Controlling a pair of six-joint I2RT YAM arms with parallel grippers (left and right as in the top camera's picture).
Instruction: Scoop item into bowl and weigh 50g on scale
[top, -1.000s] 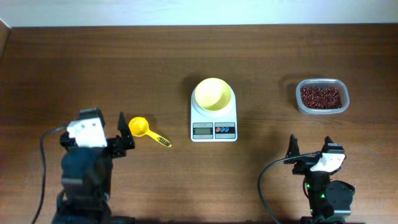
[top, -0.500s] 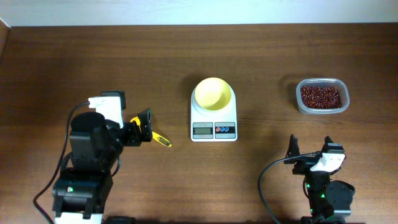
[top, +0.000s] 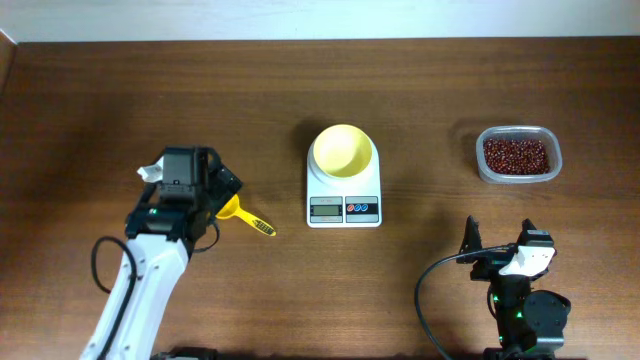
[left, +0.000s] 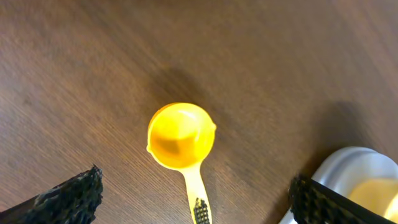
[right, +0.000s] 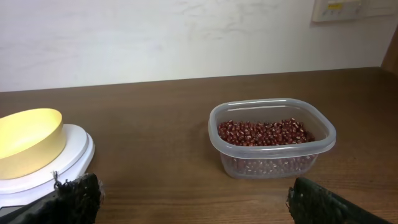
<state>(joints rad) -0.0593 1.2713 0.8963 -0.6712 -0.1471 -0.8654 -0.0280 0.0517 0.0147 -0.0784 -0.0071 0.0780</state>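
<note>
Ahead of the right tool (right: 199, 200), a little to its right, the beans (right: 264, 132) lie in a heap inside a clear tub (right: 272, 101). None look to be out of it. Ahead and to the left of that same tool stands the yellow bowl (top: 343, 150), and it sits on top of the white scale (top: 345, 210). The bowl looks empty. So the bowl is ready on the scale, but no beans have been scooped, and all the weighing is left to do.

The right tool is spread wide and holds nothing. It is held up off the table, well apart from the tub.

The yellow scoop (left: 180, 135) lies on the brown surface (top: 150, 90) right under the left tool (left: 196, 196), in the gap between its two fingers. Seen from above, its handle points out to the right. The left tool is wide too and holds nothing. Picking up the scoop seems to be the step in hand.

Some things are hard to see. The numbers on the scale are too small to read. From above, the left arm hides part of the scoop. Each wrist view shows only the dark tips of the fingers. How high the left tool hangs over the scoop cannot be told. The bowl and scale are cut off at the corner of the left wrist view.
</note>
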